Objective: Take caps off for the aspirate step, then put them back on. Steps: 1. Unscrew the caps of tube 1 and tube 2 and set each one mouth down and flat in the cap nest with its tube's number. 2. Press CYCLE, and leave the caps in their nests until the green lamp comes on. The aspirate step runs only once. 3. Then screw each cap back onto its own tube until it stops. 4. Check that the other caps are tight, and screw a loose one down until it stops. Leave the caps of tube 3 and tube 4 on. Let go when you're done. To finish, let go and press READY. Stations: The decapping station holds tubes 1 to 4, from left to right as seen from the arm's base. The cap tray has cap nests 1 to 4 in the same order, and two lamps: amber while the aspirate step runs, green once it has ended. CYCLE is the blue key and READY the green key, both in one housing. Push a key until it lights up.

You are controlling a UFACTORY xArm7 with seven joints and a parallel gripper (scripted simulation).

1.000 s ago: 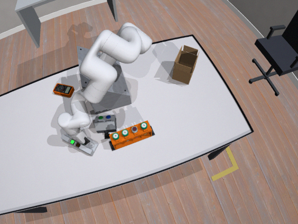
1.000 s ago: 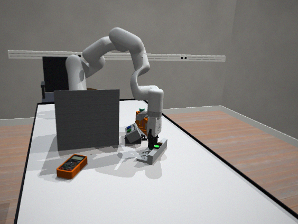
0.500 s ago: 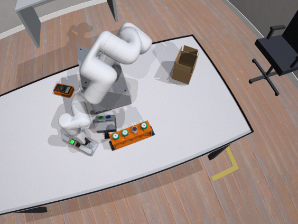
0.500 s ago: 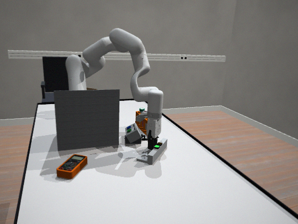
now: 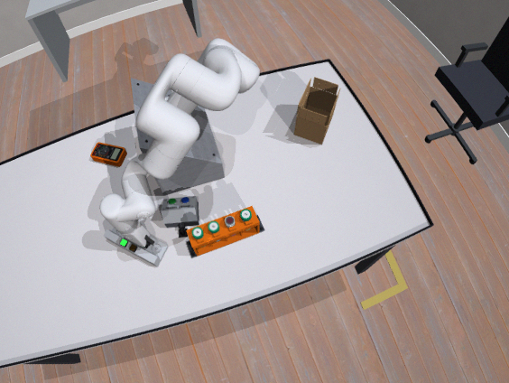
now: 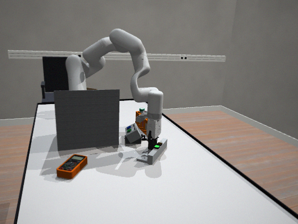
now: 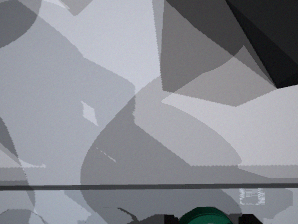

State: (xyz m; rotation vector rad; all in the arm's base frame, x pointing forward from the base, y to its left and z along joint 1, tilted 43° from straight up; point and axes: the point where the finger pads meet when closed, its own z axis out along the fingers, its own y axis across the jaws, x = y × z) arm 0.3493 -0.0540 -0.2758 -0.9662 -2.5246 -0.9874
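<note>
The arm reaches down from its pedestal (image 5: 212, 155) to the grey tray (image 5: 155, 258) on the table (image 5: 316, 203); the gripper (image 5: 145, 241) points straight down into the tray, and its dark fingers are closed on the sides of the green cap (image 7: 202, 216), which sits in a nest there; the wrist view catches only the cap's top edge at the bottom of the picture, so I cannot tell whether it lies flat; the green lamp (image 5: 124, 242) glows at the tray's end, just beside the gripper

The orange station (image 5: 205, 247) stands near the tray on the side away from the lamp; three of its tubes carry white and green caps, at (image 5: 197, 232), (image 5: 213, 227) and (image 5: 245, 215); the remaining tube (image 5: 230, 220) shows a reddish open mouth

The key housing (image 5: 180, 217) sits between pedestal and station, just beside the wrist, with the green key (image 5: 171, 201) and blue key (image 5: 184, 200) on top; from above, the arm's last links cover part of the tray, and from the side the pedestal hides much of the table behind it

Well apart from all this lie an orange multimeter (image 5: 108, 154) beside the pedestal and an open box (image 5: 317, 110) at the far end of the table; a black chair (image 5: 474, 88) stands on the floor
</note>
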